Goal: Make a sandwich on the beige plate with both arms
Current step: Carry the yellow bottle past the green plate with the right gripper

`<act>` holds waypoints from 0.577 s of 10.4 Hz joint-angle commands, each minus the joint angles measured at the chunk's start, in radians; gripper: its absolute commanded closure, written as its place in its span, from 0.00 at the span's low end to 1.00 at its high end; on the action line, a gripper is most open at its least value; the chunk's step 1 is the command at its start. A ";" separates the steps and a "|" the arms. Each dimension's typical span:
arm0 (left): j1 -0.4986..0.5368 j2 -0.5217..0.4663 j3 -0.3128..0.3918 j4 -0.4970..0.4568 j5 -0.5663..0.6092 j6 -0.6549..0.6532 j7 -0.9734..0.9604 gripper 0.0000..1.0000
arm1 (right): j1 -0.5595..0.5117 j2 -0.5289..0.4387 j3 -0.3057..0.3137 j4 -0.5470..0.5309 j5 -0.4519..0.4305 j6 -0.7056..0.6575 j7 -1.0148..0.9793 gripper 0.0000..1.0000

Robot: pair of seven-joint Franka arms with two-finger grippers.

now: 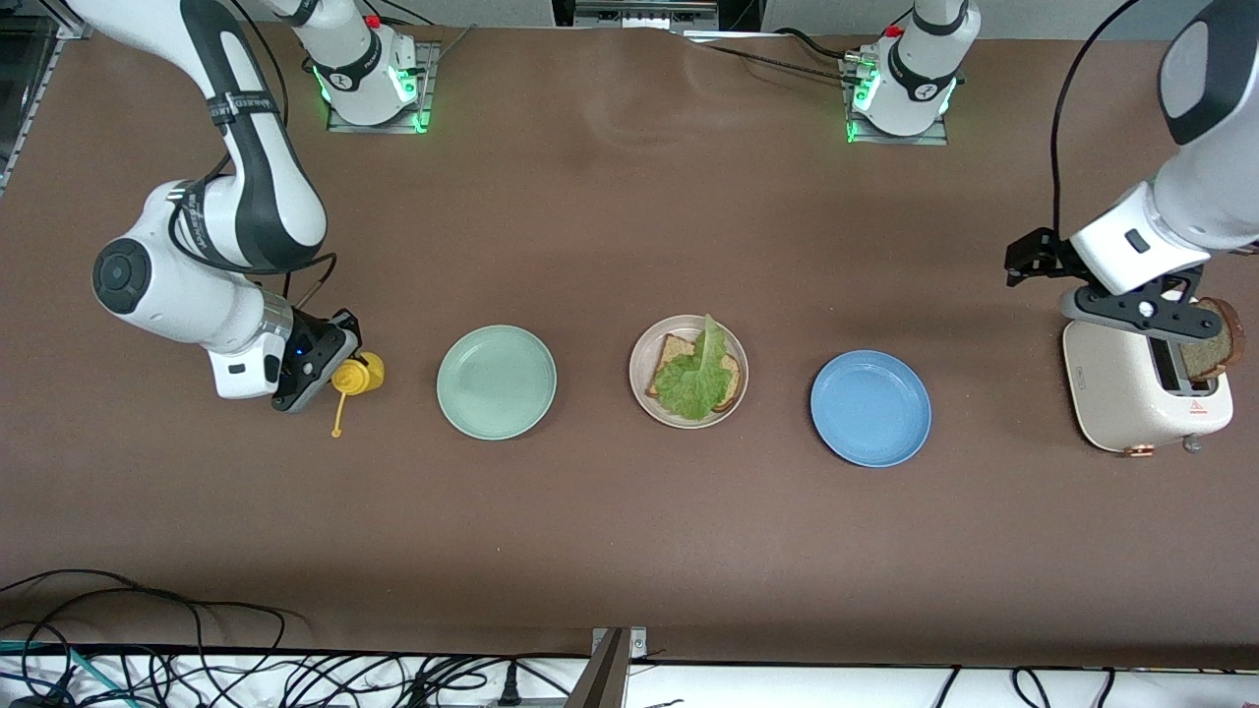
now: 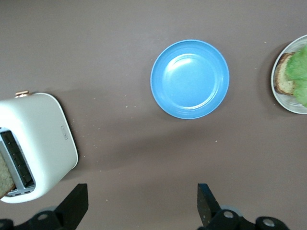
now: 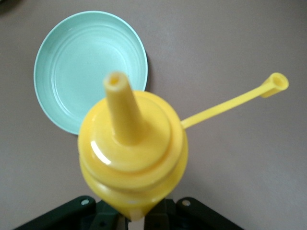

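The beige plate (image 1: 641,355) lies mid-table with one brown bread slice (image 1: 674,350) on it and a green lettuce leaf (image 1: 696,379) on top; the plate's edge shows in the left wrist view (image 2: 278,93). A second bread slice (image 1: 1217,343) stands in the slot of a white toaster (image 1: 1121,388) at the left arm's end. My left gripper (image 1: 1146,310) hangs over the toaster, open and empty (image 2: 142,206). My right gripper (image 1: 339,379) is shut on a yellow squeeze bottle (image 3: 132,153) at the right arm's end, the bottle (image 1: 360,374) held above the table.
A mint-green plate (image 1: 497,382) lies between the bottle and the beige plate. A blue plate (image 1: 870,407) lies between the beige plate and the toaster. The bottle's open cap (image 3: 277,84) hangs out on its tether. Cables run along the table's edge nearest the front camera.
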 commanded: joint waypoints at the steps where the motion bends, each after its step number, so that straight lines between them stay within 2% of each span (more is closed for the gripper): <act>1: 0.045 -0.003 -0.002 0.021 -0.025 -0.057 0.005 0.00 | -0.023 0.041 0.020 -0.003 0.114 0.049 -0.084 1.00; 6: 0.135 0.029 -0.001 0.022 -0.008 -0.051 0.002 0.00 | -0.026 0.094 0.020 -0.002 0.131 0.095 -0.113 1.00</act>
